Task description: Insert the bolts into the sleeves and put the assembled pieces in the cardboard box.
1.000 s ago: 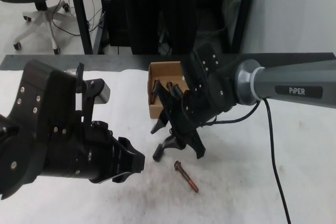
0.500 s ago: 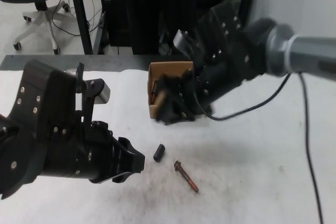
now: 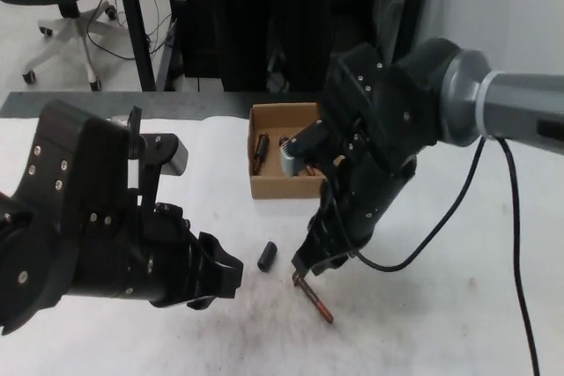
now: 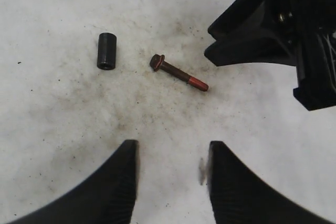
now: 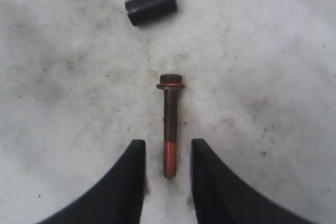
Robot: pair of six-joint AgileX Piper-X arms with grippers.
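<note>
The bolt (image 5: 169,114) lies flat on the white bench cover (image 3: 441,305). I have the right gripper (image 5: 167,148) down over it with its fingers spread apart. The bolt's reddish end sits between them with a slim gap on each side, so nothing is gripped. The sleeve (image 5: 151,5) lies on its side near the bolt's head but apart from it, with bare cover between the two.

Beyond both sits the cardboard box (image 3: 264,187), open at the top, with a few dark pieces (image 3: 261,147) inside.

My left gripper (image 4: 170,153) hangs at the near left with its fingers parted and holding nothing. It is over stained cover, short of the bolt and sleeve.

The cover runs open to the right of the bolt, and the bench's far edge lies just behind the box.
</note>
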